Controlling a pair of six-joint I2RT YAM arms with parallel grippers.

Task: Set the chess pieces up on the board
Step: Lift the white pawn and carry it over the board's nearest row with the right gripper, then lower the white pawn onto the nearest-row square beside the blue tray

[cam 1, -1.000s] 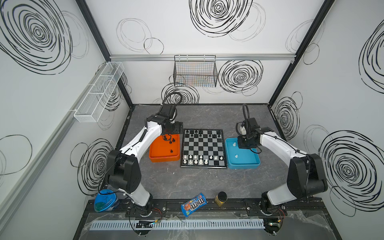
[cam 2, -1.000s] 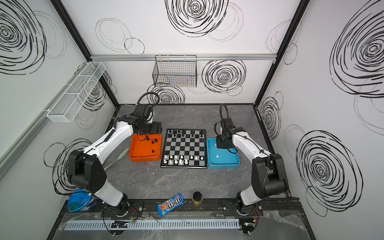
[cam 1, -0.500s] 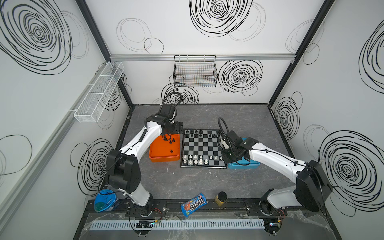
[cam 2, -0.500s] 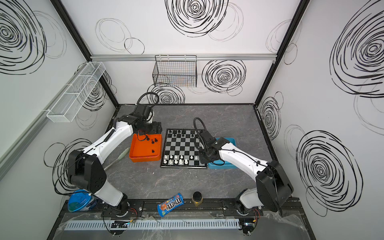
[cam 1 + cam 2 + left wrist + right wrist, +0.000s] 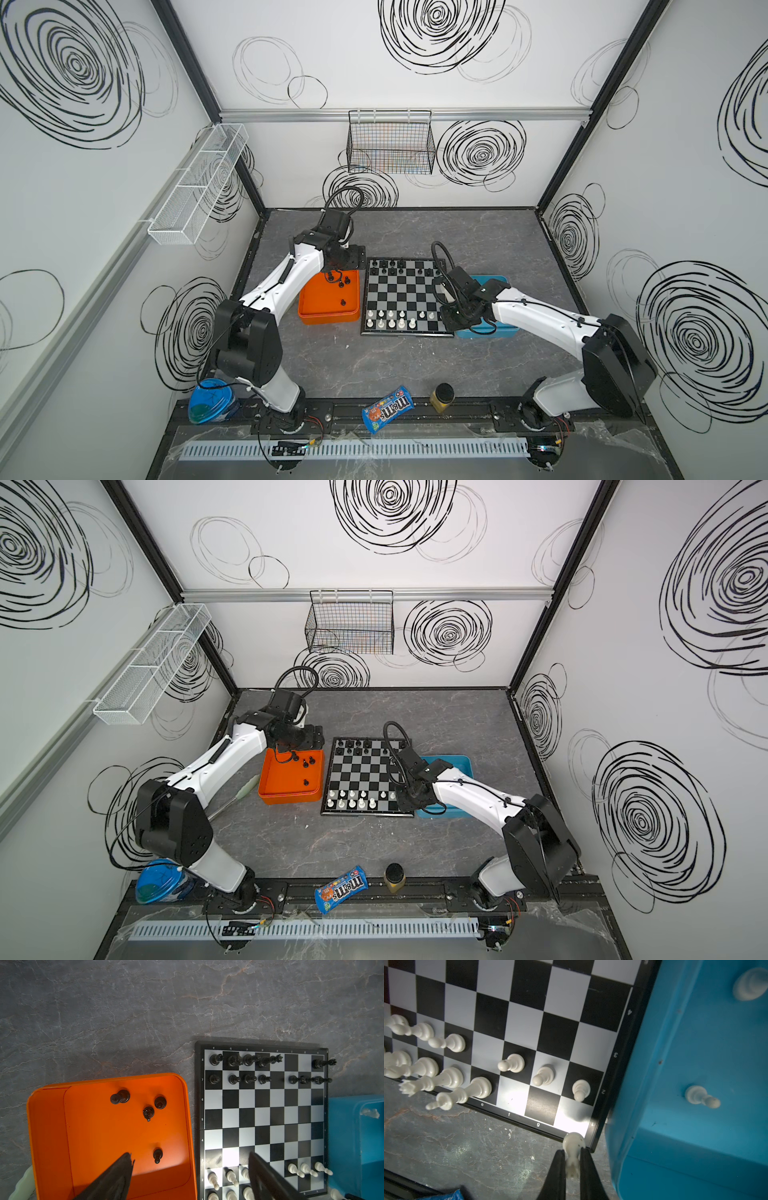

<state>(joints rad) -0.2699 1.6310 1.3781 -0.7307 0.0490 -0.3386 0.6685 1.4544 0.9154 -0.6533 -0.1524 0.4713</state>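
Note:
The board lies mid-table, also in the left wrist view. Black chess pieces stand on its two far rows and white ones on its two near rows. My right gripper is shut on a white piece, held just above the board's near right corner. My left gripper hangs open and empty over the orange tray, where several loose black pieces lie. Two white pieces lie in the blue tray.
An M&M's bag, a small dark-lidded jar and a blue tub sit along the front rail. A green-handled tool lies left of the orange tray. A wire basket hangs on the back wall.
My right arm swung from over the blue tray to the board's near right corner, still shut on the white piece. The left arm has not moved.

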